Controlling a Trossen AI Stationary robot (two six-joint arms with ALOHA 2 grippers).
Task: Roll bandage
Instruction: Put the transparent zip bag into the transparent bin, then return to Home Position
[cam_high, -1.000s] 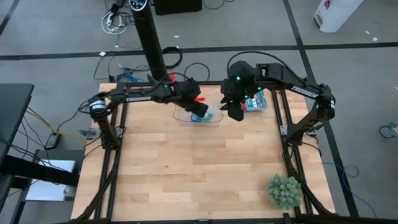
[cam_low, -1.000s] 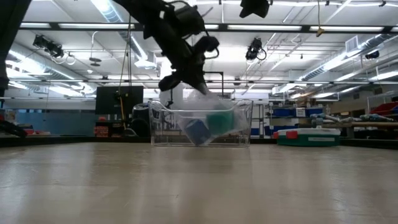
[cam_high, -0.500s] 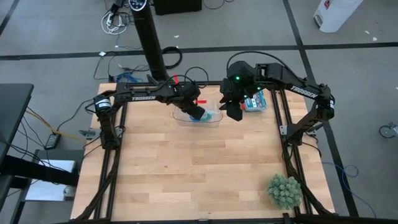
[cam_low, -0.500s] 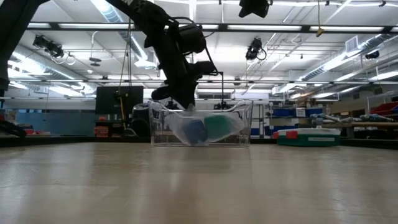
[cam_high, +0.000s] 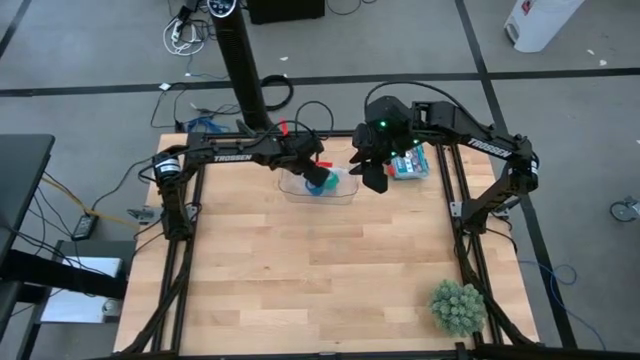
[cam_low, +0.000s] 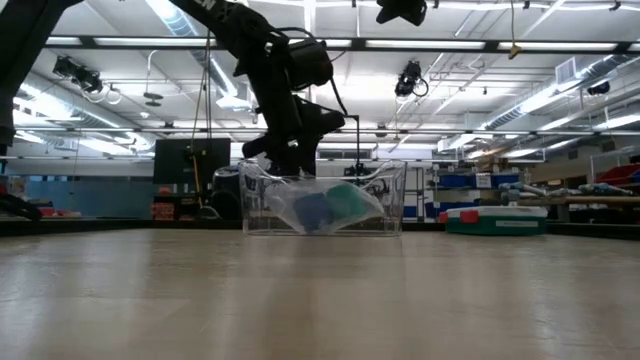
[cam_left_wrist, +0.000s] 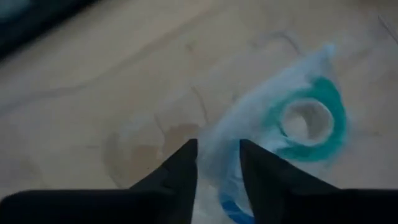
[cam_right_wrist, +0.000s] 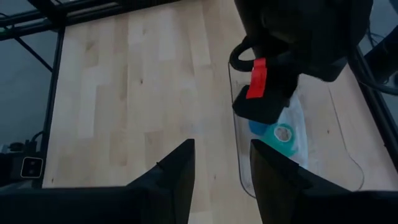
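High view: left gripper (cam_high: 320, 181) over clear tray (cam_high: 345, 196), 12 o'clock on bench (cam_high: 300, 270); fingers apart. Bandage (cam_left_wrist: 308, 121) coil inside tray, bagged. Right gripper (cam_right_wrist: 221, 165) at tray's right, fingers apart, empty. Risk: bag film snags left fingers, lifting coil out.

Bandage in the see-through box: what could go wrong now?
1. Clear wrap around the bandage lies between the left gripper's open fingers, so it might snag and drag the bandage up.
2. The blue roll sits right beside the bandage, so a grab might catch the wrong roll.
3. The right gripper, open, hangs high above the table and could bump the left arm.
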